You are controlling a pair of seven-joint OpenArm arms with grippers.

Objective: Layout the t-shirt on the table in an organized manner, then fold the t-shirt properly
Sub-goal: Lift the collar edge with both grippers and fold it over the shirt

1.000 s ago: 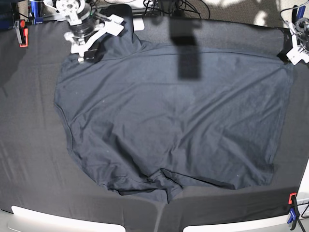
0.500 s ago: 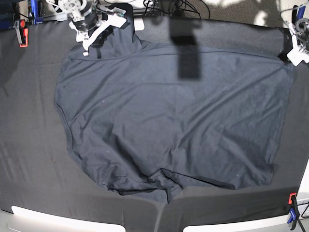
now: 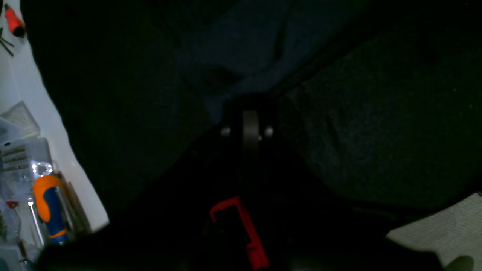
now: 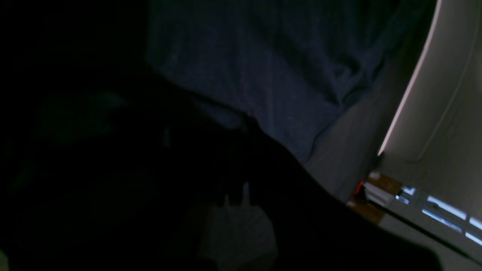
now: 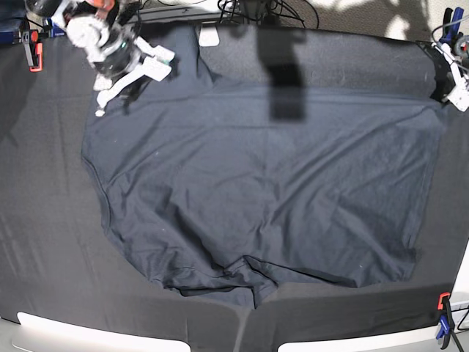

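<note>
The dark grey t-shirt [image 5: 256,191] lies spread wide on the black table [image 5: 44,220], creased and bunched along its near edge. At the back left, my right gripper [image 5: 102,103] is shut on the t-shirt's corner. The right wrist view is dark, with cloth [image 4: 271,86] running up to the right gripper [image 4: 244,124]. My left gripper [image 5: 447,92] is shut on the t-shirt's back right corner. In the left wrist view folds of cloth [image 3: 241,56] converge on the left gripper [image 3: 250,113].
Red clamps sit at the back left edge [image 5: 33,48] and the front right edge [image 5: 443,315]. A dark shadow [image 5: 282,81] falls across the shirt's far part. An orange and blue tool [image 3: 49,207] lies in a box off the table's side.
The right gripper has shut at the shirt's back left corner and moved left and slightly nearer. The left gripper has shifted a little nearer.
</note>
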